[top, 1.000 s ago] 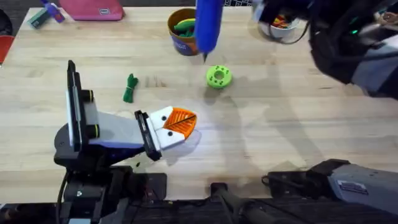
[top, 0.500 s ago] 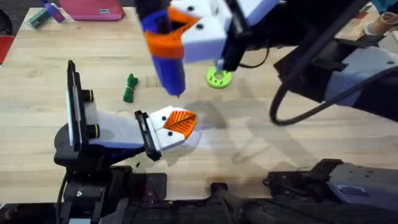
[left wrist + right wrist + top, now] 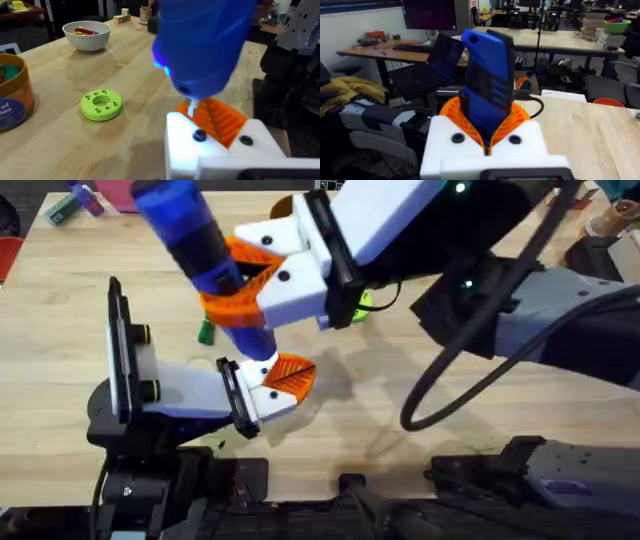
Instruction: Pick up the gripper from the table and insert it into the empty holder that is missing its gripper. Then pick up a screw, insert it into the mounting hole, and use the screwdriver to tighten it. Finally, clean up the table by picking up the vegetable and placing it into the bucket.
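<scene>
Right gripper (image 3: 240, 290) clamps screwdriver (image 3: 190, 235); bucket (image 3: 11, 95) holds green item; left gripper (image 3: 285, 377) unclear

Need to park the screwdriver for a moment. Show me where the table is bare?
Bare wood lies between the green holder, the white bowl and the bucket. It is crowded by the left gripper, where the right gripper holds the screwdriver.

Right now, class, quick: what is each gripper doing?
Left gripper: closed, resting low over the table, nothing seen held.
Right gripper: closed on the blue screwdriver, carried above the left gripper.
</scene>
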Controlling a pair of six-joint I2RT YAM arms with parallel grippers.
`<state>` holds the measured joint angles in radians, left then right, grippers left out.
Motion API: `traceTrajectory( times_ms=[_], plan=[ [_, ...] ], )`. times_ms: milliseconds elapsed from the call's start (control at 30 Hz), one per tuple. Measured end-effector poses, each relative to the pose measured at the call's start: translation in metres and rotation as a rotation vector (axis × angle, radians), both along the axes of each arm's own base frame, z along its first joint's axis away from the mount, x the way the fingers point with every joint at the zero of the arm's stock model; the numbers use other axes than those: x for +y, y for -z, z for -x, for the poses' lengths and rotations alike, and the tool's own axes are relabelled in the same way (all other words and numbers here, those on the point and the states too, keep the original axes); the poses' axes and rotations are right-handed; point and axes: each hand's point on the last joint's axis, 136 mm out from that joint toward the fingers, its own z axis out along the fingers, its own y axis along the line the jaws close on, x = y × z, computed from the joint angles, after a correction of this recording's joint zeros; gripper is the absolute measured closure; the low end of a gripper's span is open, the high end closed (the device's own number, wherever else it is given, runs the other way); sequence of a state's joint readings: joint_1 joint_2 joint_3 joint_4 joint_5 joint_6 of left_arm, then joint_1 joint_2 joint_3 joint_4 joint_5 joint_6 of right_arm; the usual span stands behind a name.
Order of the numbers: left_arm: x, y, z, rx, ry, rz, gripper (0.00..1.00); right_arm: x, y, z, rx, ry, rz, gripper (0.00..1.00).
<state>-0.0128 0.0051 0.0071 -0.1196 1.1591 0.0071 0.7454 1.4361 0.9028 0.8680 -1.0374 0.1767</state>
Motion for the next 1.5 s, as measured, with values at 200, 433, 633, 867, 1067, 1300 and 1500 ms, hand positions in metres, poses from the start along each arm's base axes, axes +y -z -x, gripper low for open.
traceTrajectory(
  times_ms=[200,433,633,867,1067,1300,1500],
  plan=[
    [0.0,0.0,0.0,0.0,0.0,0.0,0.995,0.003,0.0,0.007,-0.006,-0.018,-0.001,0.976],
    [0.0,0.0,0.0,0.0,0.0,0.0,0.995,0.005,0.0,0.01,-0.007,-0.028,-0.002,0.976],
    [0.0,0.0,0.0,0.0,0.0,0.0,0.995,0.007,0.002,0.017,-0.021,-0.032,-0.022,0.976],
    [0.0,0.0,0.0,0.0,0.0,0.0,0.995,0.007,0.004,0.015,-0.015,-0.019,-0.021,0.976],
    [0.0,0.0,0.0,0.0,0.0,0.0,0.995,0.007,0.004,0.015,-0.029,-0.016,-0.025,0.976],
    [0.0,0.0,0.0,0.0,0.0,0.0,0.995,0.007,0.004,0.013,-0.033,-0.011,-0.024,0.976],
    [0.0,0.0,0.0,0.0,0.0,0.0,0.995,0.006,0.004,0.012,-0.033,-0.01,-0.023,0.976]
  ],
)
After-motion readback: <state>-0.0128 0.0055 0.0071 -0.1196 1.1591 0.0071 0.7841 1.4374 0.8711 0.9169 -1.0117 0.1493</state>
